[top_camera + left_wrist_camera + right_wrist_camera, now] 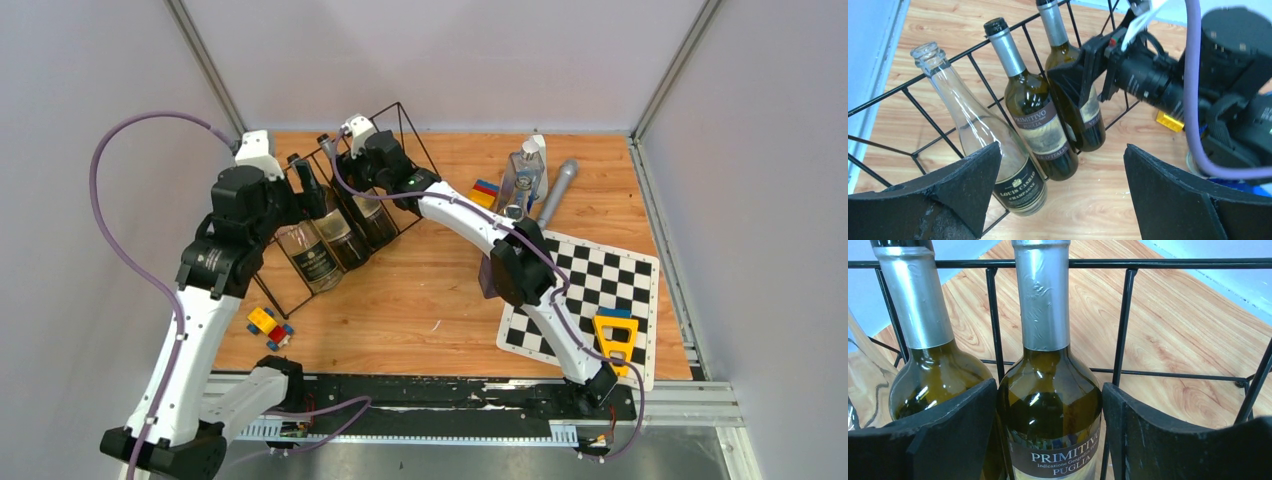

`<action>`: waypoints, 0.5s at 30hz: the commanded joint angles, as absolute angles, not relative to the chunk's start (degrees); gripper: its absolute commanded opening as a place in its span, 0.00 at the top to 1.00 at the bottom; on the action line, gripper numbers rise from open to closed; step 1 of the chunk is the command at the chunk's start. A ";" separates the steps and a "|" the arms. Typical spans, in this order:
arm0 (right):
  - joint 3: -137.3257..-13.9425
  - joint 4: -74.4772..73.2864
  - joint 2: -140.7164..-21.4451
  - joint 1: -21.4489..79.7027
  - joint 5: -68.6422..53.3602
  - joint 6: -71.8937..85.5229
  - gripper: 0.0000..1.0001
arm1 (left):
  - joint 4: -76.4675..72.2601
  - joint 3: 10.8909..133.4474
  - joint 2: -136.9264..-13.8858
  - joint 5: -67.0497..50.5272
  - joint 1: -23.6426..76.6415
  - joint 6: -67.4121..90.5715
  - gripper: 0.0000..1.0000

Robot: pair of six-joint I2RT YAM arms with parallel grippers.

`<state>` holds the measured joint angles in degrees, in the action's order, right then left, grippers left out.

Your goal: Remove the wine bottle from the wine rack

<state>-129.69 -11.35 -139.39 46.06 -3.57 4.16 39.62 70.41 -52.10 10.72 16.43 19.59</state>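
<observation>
Gripping Primitivo wine bottle (1048,365) shoulder: right gripper (1049,385); wine rack (1125,315) wires just beyond; left gripper (1063,147) spread wide, clear champagne bottle (973,115) under left finger.

Green bottle (1048,405) label: PRIMITIVO PUGLIA; clear bottle (983,130) label: LOUIS CASELO CHAMPAGNE.

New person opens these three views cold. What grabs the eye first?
Three bottles lie side by side in the black wine rack at the table's far left. The right gripper closely straddles the end one, a green Primitivo wine bottle, though whether it actually grips is unclear. The left gripper hangs open near the clear bottle.
</observation>
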 commanded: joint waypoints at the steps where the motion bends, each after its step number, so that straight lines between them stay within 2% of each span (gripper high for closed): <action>1: -126.68 -7.43 -137.19 46.58 -2.28 1.91 0.42 | 35.43 74.87 -55.30 4.78 12.55 23.80 0.00; 7: -121.73 -4.86 -131.86 46.77 -1.97 0.50 0.52 | 32.74 76.48 -58.94 2.37 11.12 24.01 0.00; 15: -112.98 0.83 -124.04 46.85 -2.15 0.47 0.55 | 28.55 79.91 -66.63 0.64 8.07 26.15 0.00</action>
